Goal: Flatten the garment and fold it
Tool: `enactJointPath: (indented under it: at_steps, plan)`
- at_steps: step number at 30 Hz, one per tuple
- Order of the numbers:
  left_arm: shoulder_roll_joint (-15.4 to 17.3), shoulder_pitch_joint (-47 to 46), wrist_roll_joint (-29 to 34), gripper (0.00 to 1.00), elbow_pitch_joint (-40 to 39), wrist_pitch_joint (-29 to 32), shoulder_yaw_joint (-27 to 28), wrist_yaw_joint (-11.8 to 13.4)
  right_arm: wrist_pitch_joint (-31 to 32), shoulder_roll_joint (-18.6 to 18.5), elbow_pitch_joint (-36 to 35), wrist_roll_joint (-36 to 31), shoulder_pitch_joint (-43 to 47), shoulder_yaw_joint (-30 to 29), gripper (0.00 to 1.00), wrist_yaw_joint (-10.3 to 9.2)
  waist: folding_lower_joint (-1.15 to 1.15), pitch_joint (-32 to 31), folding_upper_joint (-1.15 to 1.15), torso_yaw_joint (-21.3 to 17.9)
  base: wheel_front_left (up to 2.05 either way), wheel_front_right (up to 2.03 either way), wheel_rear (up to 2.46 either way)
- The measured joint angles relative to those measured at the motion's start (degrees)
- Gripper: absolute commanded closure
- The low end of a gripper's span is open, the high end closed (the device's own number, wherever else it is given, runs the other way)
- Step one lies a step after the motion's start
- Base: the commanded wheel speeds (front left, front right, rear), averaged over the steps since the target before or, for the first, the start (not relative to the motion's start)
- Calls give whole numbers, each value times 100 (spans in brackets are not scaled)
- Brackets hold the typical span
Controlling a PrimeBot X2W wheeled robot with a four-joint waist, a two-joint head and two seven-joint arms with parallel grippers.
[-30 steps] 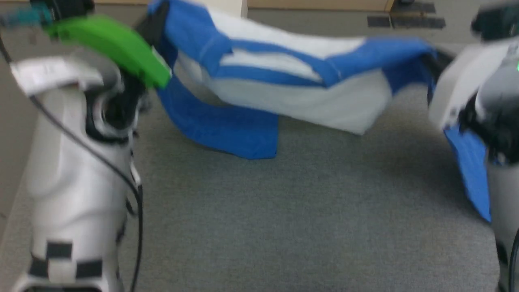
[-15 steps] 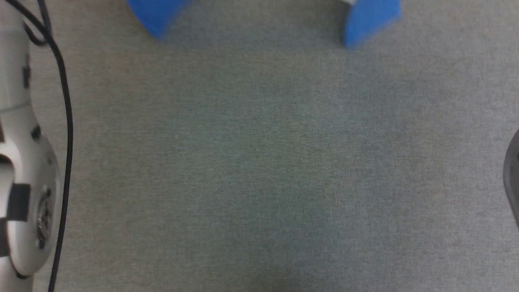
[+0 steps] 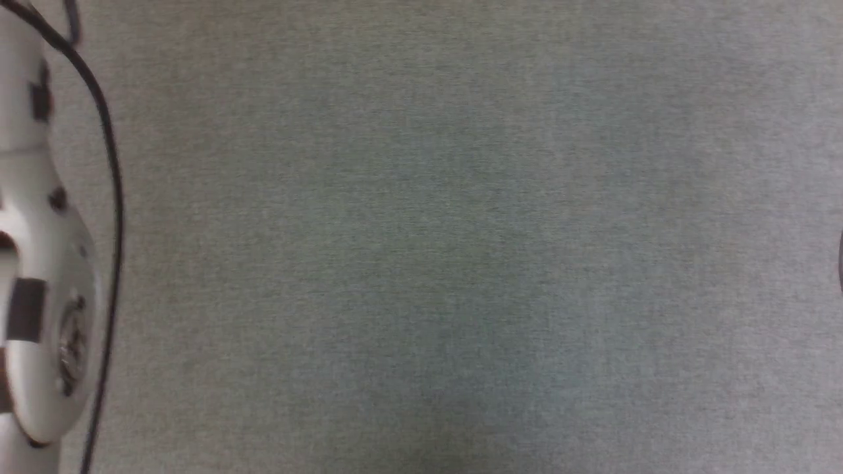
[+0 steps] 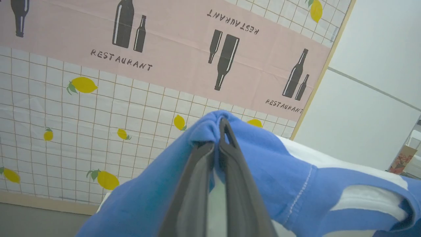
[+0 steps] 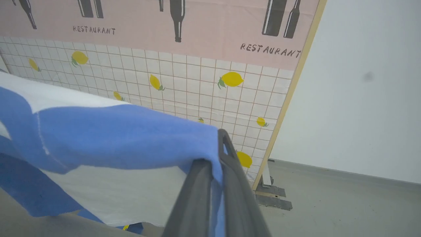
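The garment [image 4: 269, 164] is showing royal blue where it is bunching, with white panels and pale stitching along a blue hem. The left gripper [image 4: 217, 140] and the right gripper [image 5: 213, 148] are both showing dark charcoal fingers against that blue. The backdrop [image 4: 82, 108] is displaying a white grid of thin tan lines dotted with yellow, green-leaved lemons. Its pink band is carrying black bottles and black "RESTAURANT" lettering, and a pale wooden strip [image 4: 315, 85] is edging it. The wall [image 4: 371, 82] is reading plain white. The carpet [image 3: 428, 263] is looking grey, perhaps faintly green in the soft head view. The forearm [image 3: 33, 237] is showing white with black patches, and its cable [image 3: 120, 204] is showing black.
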Motion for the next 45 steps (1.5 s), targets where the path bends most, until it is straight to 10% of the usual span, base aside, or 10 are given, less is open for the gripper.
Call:
enactJointPath:
  at_steps: [21, 45]
  plan:
    - [-801, 5985, -1435, 100, 151, -272, -283, -455, -614, -1100, -1012, 2568, 6467, 1443, 100, 2, -2, -1967, 0, 427, 0, 0, 0]
    - [-376, 9746, -1445, 100, -2147, 1974, -914, 1152, 1863, -602, -3184, 1667, 10316, 130, 100, 22, -2, -3603, 0, 449, 0, 0, 0]
